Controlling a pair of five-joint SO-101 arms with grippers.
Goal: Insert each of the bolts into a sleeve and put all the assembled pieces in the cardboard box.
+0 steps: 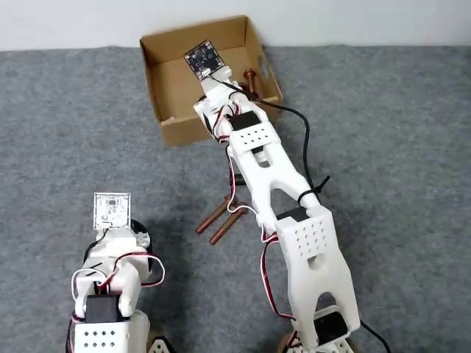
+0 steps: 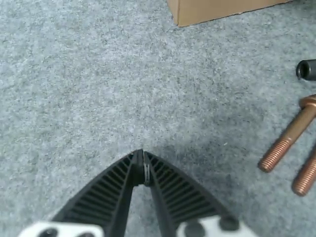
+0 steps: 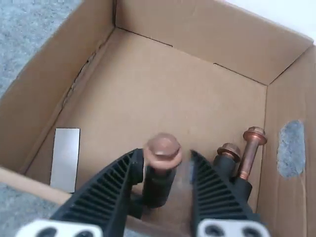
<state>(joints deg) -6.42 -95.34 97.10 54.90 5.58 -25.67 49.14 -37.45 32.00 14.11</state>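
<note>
The cardboard box (image 1: 173, 81) stands at the back of the grey carpet. My right gripper (image 3: 165, 170) is inside it, open. A copper bolt in a black sleeve (image 3: 159, 182) stands between its fingers, against one finger with a gap to the other. Two more sleeved bolts (image 3: 239, 163) lean in the box corner (image 1: 250, 77). Two bare copper bolts (image 1: 219, 218) lie mid-table beside the right arm, also seen in the left wrist view (image 2: 289, 140). A loose black sleeve (image 2: 307, 69) lies just beyond them. My left gripper (image 2: 143, 165) is shut and empty over the carpet at front left (image 1: 112, 213).
The right arm (image 1: 272, 176) stretches from the front edge to the box, passing right beside the loose bolts. The box wall (image 3: 294, 148) has a handle cut-out, and a silver patch (image 3: 66, 158) is on its floor. A box corner (image 2: 222, 10) is ahead of my left gripper.
</note>
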